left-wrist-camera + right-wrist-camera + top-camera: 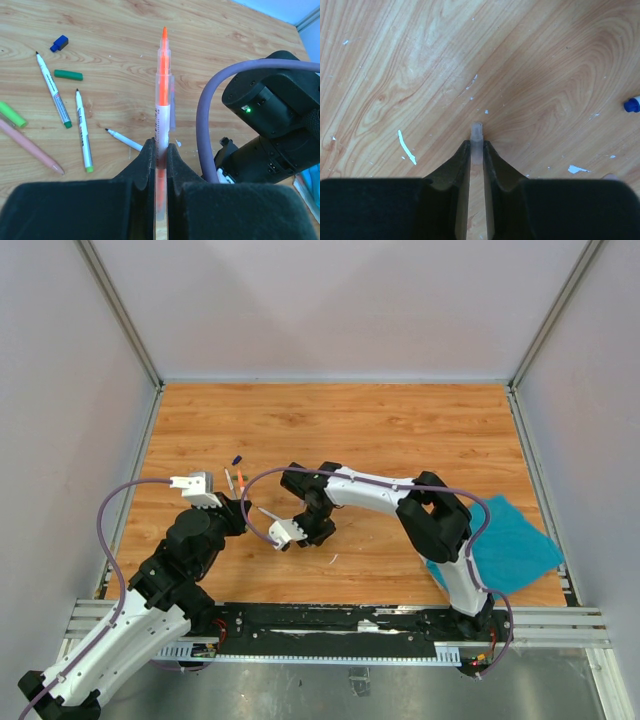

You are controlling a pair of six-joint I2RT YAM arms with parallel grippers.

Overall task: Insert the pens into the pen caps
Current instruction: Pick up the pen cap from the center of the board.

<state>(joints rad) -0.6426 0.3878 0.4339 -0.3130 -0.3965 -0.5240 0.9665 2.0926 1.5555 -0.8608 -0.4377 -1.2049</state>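
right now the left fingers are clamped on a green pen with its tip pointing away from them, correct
Not quite: the pen clamped in the left fingers is orange, not green, as the left wrist view shows. Its tip does point away from them.

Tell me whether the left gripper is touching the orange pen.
Touching. The left wrist view shows the left gripper shut on the orange pen, its barrel clamped from both sides.

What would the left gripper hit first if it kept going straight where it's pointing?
Likely bare table, with the orange pen tip leading. The left gripper is shut on that pen; the loose pens and the right arm sit off to either side. Depth unclear.
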